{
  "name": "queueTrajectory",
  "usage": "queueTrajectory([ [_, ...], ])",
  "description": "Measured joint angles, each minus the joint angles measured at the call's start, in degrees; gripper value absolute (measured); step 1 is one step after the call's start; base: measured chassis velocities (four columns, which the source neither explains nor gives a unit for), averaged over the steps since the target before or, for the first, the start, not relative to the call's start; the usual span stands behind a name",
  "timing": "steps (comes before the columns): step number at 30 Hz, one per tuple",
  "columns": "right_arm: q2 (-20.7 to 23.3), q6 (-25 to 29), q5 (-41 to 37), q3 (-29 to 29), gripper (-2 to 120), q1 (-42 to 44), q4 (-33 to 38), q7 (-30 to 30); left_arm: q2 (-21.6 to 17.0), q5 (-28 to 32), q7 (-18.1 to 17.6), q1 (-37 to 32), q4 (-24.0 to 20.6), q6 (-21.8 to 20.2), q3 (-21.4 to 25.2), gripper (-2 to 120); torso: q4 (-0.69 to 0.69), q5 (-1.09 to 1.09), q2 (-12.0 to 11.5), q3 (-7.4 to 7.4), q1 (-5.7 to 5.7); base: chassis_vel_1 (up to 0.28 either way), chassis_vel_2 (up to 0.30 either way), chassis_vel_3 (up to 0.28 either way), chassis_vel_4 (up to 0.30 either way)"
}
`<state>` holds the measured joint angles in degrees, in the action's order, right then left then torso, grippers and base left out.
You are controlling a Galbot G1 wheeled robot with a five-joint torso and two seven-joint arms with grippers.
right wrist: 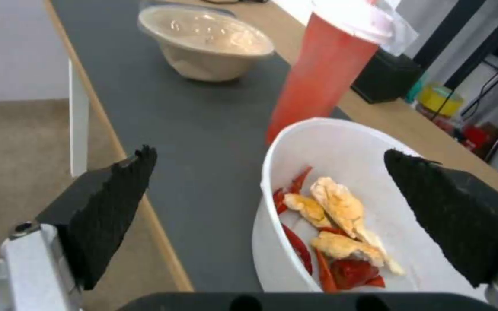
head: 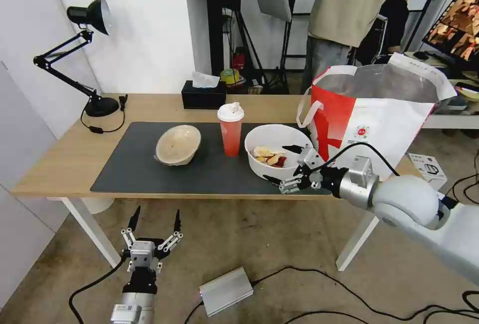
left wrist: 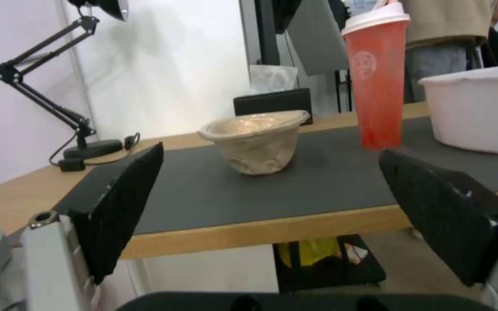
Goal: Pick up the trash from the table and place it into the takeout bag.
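Trash sat wholly on the desk [head: 60, 164] at that moment, so I judged the job barely begun: nothing had gone into the takeout bag [head: 374, 114], which stood open-mouthed at the right of the head frame, at the desk's right end. All three pieces were lined up across the grey mat [head: 149, 174]: the beige bowl [head: 178, 145] left of centre, the red cup [head: 230, 129] in the middle, the white bowl [head: 276, 150] with its food scraps just right of the cup and close beside the bag.

My right pincer [head: 283, 164] was at the white bowl's near right rim, spread wide with nothing in it, one finger over the bowl and the other outside the near wall; I could not tell whether it touched. My left pincer [head: 155, 218] hung low at the lower left, below the desk edge, fingers wide apart and empty.

The cup stood upright, long axis vertical, lid on top. Both bowls sat mouth-up, the beige one slightly tilted.
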<state>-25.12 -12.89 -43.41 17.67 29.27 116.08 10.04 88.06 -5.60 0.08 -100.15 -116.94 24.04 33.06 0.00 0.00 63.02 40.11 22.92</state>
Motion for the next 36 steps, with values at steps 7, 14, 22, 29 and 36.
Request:
queueTrajectory([
  [7, -1.02, -0.04, 0.36, 3.21, 100, -2.51, -2.90, -0.08, -0.15, 0.37, -0.01, 0.35, 0.82, 0.12, 0.01, 100, 0.00, 0.00, 0.00, 0.00, 0.00, 0.000, 0.000, 0.000, 0.000],
  [14, -1.55, -0.02, 0.65, 5.13, 100, -4.12, -4.70, -0.01, -0.30, 0.70, 0.00, 0.82, 1.42, 0.19, -0.01, 100, 0.00, -0.01, 0.00, 0.00, 0.00, 0.000, 0.000, 0.000, 0.000],
  [22, -2.60, 0.07, 0.74, 8.25, 100, -6.27, -6.52, -0.01, -0.35, 0.87, 0.04, 1.30, 1.99, 0.19, -0.14, 100, 0.00, 0.00, 0.00, 0.00, 0.00, 0.000, 0.000, 0.000, 0.000],
  [29, -3.80, 0.17, 1.42, 9.87, 100, -7.14, -8.38, -0.02, -0.52, 1.23, 0.05, 1.78, 2.71, 0.22, -0.01, 100, 0.00, 0.00, 0.00, 0.00, 0.00, 0.000, 0.000, 0.000, 0.000],
  [36, -4.26, 0.23, 1.67, 11.26, 100, -8.27, -9.55, 0.20, -0.42, 1.24, 0.06, 2.48, 3.23, 0.23, -0.13, 100, 0.00, 0.00, 0.00, 0.00, 0.00, 0.000, 0.000, 0.000, 0.000],
])
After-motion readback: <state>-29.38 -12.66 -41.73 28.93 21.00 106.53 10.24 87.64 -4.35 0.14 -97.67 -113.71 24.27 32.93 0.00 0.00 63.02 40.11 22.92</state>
